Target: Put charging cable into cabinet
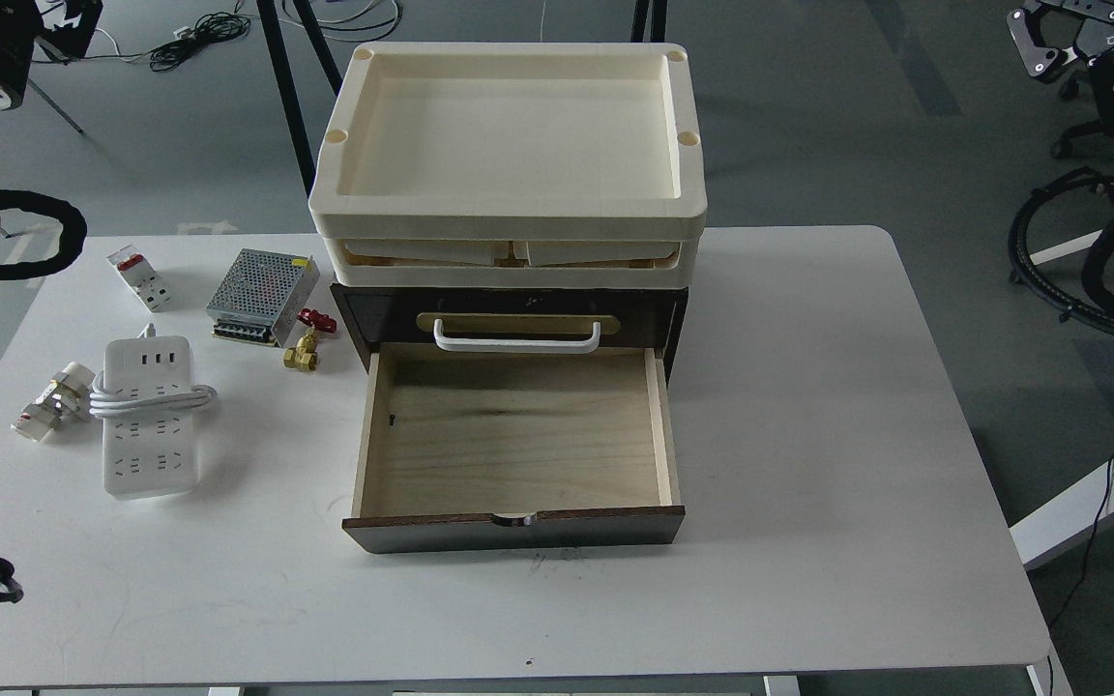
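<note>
The charging cable (149,416), a white power strip with its thick cord looped round the middle, lies flat on the white table (808,435) at the left. The dark brown cabinet (654,314) stands in the table's centre. Its lower light wooden drawer (516,435) is pulled out toward me and holds nothing. The drawer above it, with a white bar handle (516,338), is closed. My left gripper (64,24) is raised at the top left corner, far from the strip, dark and partly cut off. My right gripper (1040,43) hangs high at the top right, away from the table.
Cream trays (509,203) are stacked on the cabinet. A silver perforated box (262,295), a small white breaker (139,278), a brass valve with a red handle (306,343) and a white fitting (52,401) lie around the strip. Cables and black legs stand behind the table.
</note>
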